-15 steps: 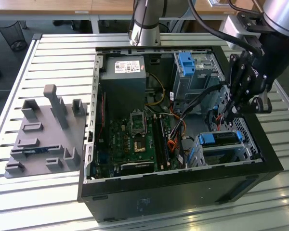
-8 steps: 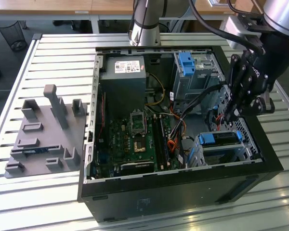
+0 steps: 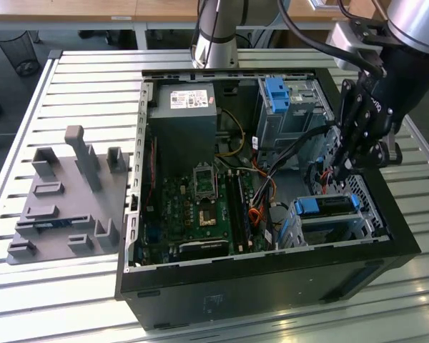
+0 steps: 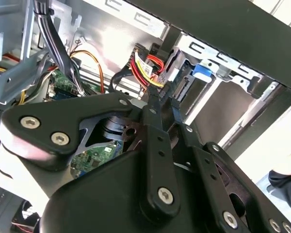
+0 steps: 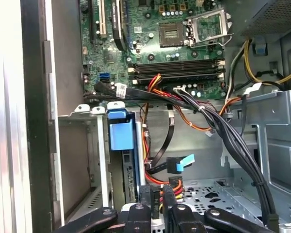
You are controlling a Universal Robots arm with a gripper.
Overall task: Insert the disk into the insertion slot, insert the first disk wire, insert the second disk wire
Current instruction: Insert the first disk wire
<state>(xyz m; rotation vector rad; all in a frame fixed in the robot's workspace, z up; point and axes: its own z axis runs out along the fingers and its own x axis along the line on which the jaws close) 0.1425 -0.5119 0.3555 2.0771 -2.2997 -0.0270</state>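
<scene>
The disk (image 3: 327,206), in its bright blue carrier (image 5: 121,128), sits inside the insertion slot (image 3: 322,230), the low silver cage at the case's front corner on the exterior view's right. My gripper (image 3: 337,170) hangs just behind that cage, inside the case. In both wrist views its fingertips (image 4: 157,94) are shut on a black plug with red, yellow and black leads, a disk wire (image 4: 148,65), close to the disk's rear end. A second black cable with a light-blue tab (image 5: 182,162) lies loose beside the held wire (image 5: 174,183).
The open computer case (image 3: 272,279) lies on a slatted table (image 3: 93,78). Inside are the motherboard (image 3: 200,207), the power supply (image 3: 182,121), a taller bay with a blue latch (image 3: 280,96) and a black cable bundle (image 5: 223,131). A grey fixture plate (image 3: 64,193) lies on the exterior view's left.
</scene>
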